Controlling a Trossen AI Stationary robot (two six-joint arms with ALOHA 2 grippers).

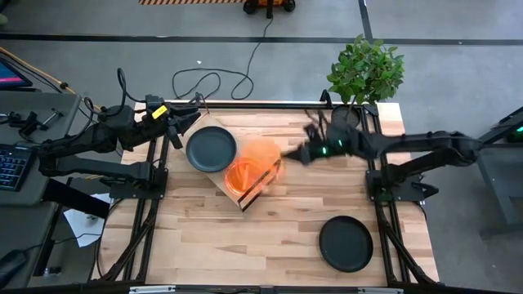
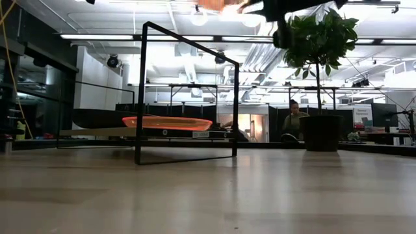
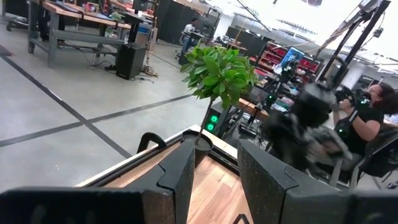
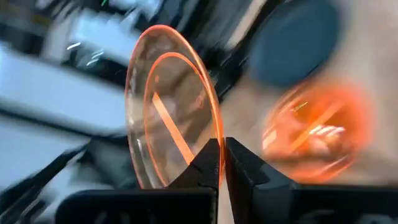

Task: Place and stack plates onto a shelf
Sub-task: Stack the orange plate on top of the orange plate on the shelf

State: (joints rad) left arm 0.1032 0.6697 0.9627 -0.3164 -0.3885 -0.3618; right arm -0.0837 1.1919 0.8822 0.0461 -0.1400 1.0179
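Note:
My right gripper [image 1: 288,154] is shut on a translucent orange plate [image 4: 171,106], held above the shelf [image 1: 245,198]; the plate also shows in the high view [image 1: 263,149]. A second orange plate [image 1: 243,175] lies flat on the shelf board and shows in the low view [image 2: 167,122]. A dark plate [image 1: 211,149] lies at the shelf's far left end. Another dark plate [image 1: 346,242] lies on the table at the near right. My left gripper [image 1: 186,122] is open and empty beyond the dark plate, near the far edge. My right gripper pinches the orange plate's rim [image 4: 213,134] between its two fingers [image 4: 208,163]. It comes from the table's right side. The plate is lifted clear above the shelf and stands out beyond the fingers, tilted up on edge in the right wrist view.
A potted plant [image 1: 366,72] stands at the table's far right corner. The shelf's black wire frame [image 2: 188,97] stands up at its near end. Bare tabletop [image 1: 204,237] lies at the near left. A person [image 3: 367,118] sits beyond the table.

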